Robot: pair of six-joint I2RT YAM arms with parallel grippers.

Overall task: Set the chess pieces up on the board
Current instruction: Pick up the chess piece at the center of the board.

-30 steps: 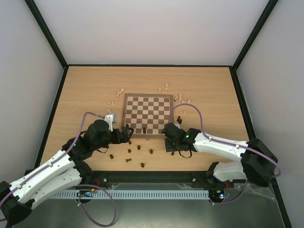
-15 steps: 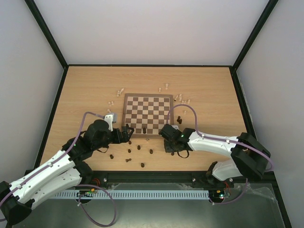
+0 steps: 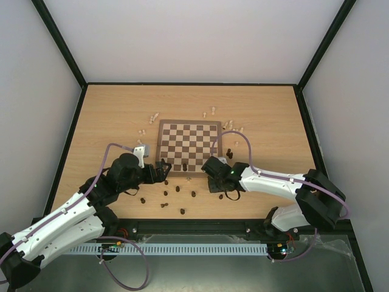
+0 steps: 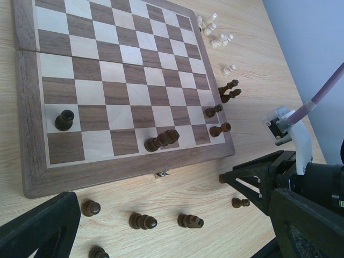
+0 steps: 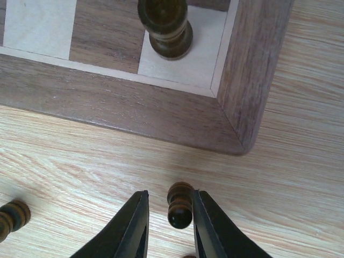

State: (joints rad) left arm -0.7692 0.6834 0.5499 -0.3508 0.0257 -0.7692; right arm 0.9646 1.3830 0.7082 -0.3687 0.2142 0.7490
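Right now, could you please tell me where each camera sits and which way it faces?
Top external: above and behind the bases, looking down at the table and the board; left arm and right arm both show.
Left wrist: over the table by the board's near left corner, looking right across it; the open left gripper frames the bottom.
Right wrist: close over the table, facing the board's near right corner; the right gripper brackets a dark piece.
Shared: both wrist views show that dark piece and that corner.
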